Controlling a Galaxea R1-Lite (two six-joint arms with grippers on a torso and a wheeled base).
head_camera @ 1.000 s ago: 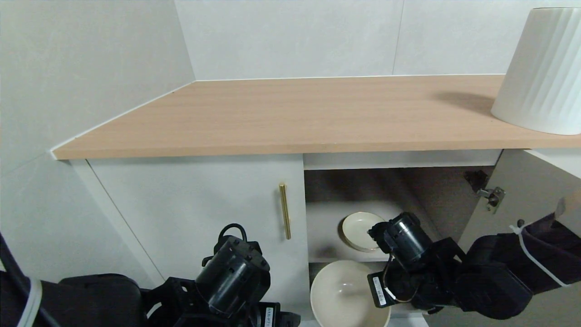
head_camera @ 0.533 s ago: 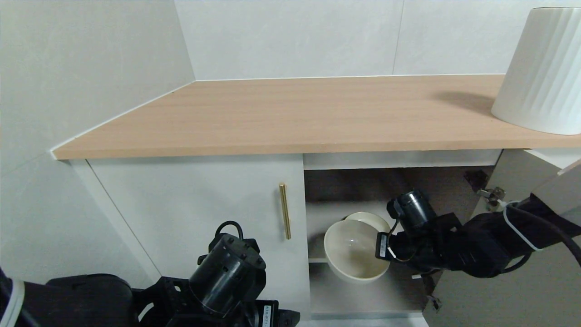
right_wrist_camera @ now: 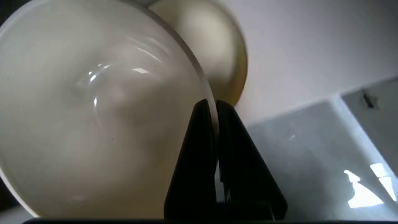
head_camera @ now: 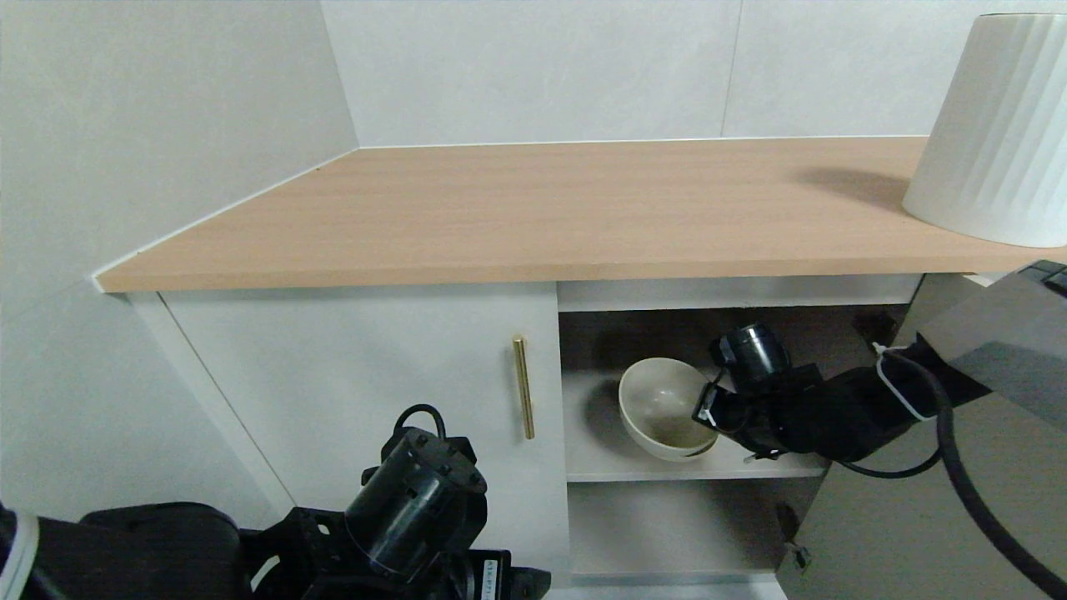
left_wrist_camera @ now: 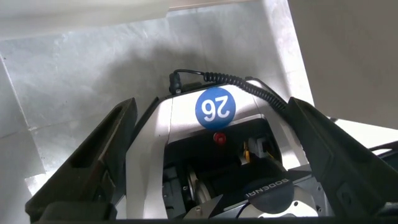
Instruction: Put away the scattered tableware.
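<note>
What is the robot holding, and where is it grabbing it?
The right gripper holds the cream bowl, pinching it by the rim. The left gripper holds nothing.

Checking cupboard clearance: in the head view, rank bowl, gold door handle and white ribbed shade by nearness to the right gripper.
1. Bowl, held at its rim by the right gripper.
2. Gold door handle, on the closed left door.
3. White ribbed shade, on the countertop.
</note>
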